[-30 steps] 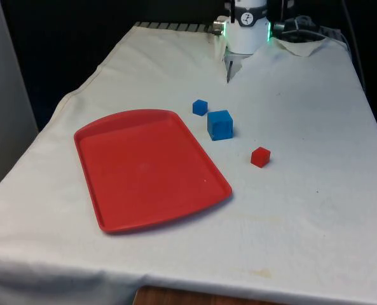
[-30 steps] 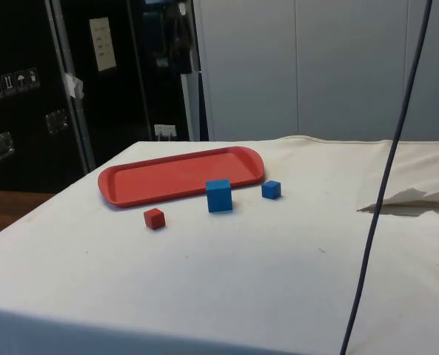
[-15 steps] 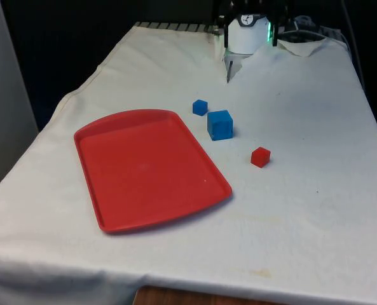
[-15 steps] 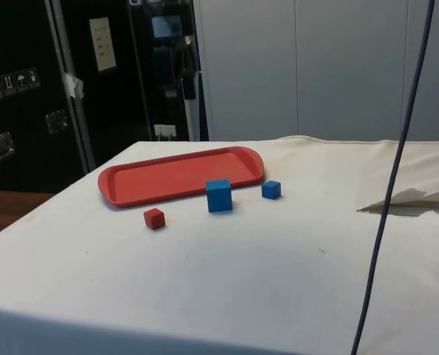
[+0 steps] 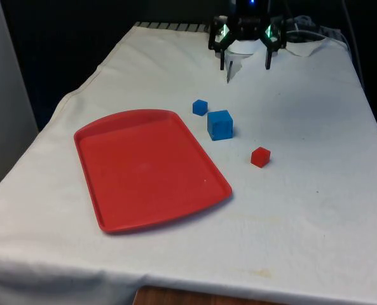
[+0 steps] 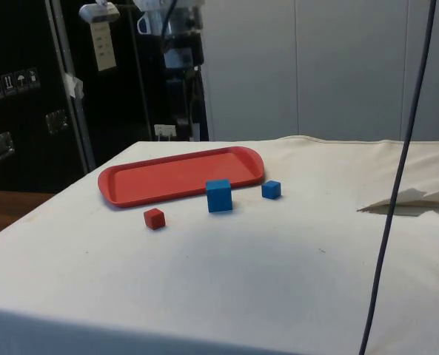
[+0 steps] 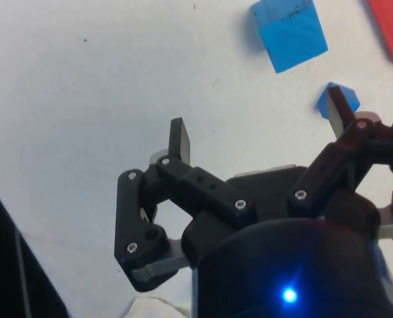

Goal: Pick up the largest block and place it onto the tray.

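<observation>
While the gripper (image 5: 245, 58) hangs at the far end of the table (image 5: 315, 210) with its two fingers spread wide and nothing between them, the large blue block (image 5: 220, 124) sits on the white cloth just right of the red tray (image 5: 147, 166) in the front view, near its far corner and not touching it. Just beyond it, to the front view's left, lies a small blue block (image 5: 200, 107); a small red block (image 5: 260, 157) rests nearer and further right, apart from both
</observation>
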Action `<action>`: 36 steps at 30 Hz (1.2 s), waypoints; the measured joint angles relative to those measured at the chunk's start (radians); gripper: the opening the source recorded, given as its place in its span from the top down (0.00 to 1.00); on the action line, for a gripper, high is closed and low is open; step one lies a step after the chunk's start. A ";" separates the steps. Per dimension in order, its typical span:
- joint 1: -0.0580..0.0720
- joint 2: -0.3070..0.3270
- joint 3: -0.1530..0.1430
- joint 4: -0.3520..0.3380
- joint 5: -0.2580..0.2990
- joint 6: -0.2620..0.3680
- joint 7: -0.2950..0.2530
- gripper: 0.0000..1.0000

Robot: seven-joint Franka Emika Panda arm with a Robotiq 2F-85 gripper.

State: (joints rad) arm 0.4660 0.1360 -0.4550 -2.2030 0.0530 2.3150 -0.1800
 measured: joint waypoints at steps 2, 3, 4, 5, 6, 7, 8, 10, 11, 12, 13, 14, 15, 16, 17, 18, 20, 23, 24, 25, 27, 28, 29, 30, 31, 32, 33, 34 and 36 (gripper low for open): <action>-0.001 -0.001 0.000 -0.008 0.000 0.011 -0.002 0.00; -0.001 -0.002 0.000 -0.017 0.000 0.023 -0.005 0.00; -0.001 -0.002 0.000 -0.017 0.000 0.023 -0.005 0.00; -0.001 -0.003 0.000 -0.026 0.000 0.035 -0.008 0.00; -0.002 -0.005 0.000 -0.035 -0.001 0.047 -0.011 0.00; -0.003 -0.007 -0.001 -0.052 -0.001 0.071 -0.018 0.00; -0.004 -0.008 -0.001 -0.060 -0.001 0.083 -0.021 0.00; -0.006 -0.008 -0.001 -0.075 -0.001 0.106 -0.027 0.00; -0.007 -0.008 -0.002 -0.083 -0.001 0.117 -0.031 0.00; -0.008 -0.008 -0.002 -0.091 -0.001 0.129 -0.035 0.00; -0.009 -0.008 -0.002 -0.098 -0.001 0.141 -0.038 0.00; -0.009 -0.008 -0.002 -0.098 -0.001 0.141 -0.038 0.00; -0.010 -0.008 -0.002 -0.106 -0.001 0.152 -0.042 0.00; -0.011 -0.008 -0.002 -0.114 -0.001 0.164 -0.045 0.00; -0.012 -0.007 -0.002 -0.121 -0.001 0.174 -0.049 0.00; -0.016 -0.003 -0.003 -0.135 -0.001 0.195 -0.058 0.00; -0.019 0.006 -0.004 -0.146 0.000 0.218 -0.068 0.00; -0.023 0.029 -0.008 -0.154 0.005 0.249 -0.084 0.00; -0.023 0.029 -0.008 -0.154 0.005 0.249 -0.084 0.00; -0.026 0.047 -0.012 -0.155 0.014 0.268 -0.097 0.00; -0.029 0.066 -0.014 -0.155 0.034 0.285 -0.119 0.00; -0.031 0.075 -0.014 -0.154 0.045 0.294 -0.132 0.00; -0.033 0.084 -0.015 -0.154 0.058 0.302 -0.145 0.00; -0.035 0.093 -0.016 -0.154 0.070 0.309 -0.158 0.00; -0.037 0.102 -0.016 -0.154 0.083 0.317 -0.172 0.00; -0.039 0.112 -0.016 -0.154 0.096 0.324 -0.185 0.00; -0.039 0.112 -0.016 -0.154 0.096 0.324 -0.185 0.00; -0.042 0.130 -0.016 -0.154 0.120 0.340 -0.210 0.00; -0.042 0.148 -0.014 -0.154 0.140 0.358 -0.228 0.00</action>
State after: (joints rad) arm 0.4240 0.2840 -0.4690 -2.3570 0.1930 2.6730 -0.4080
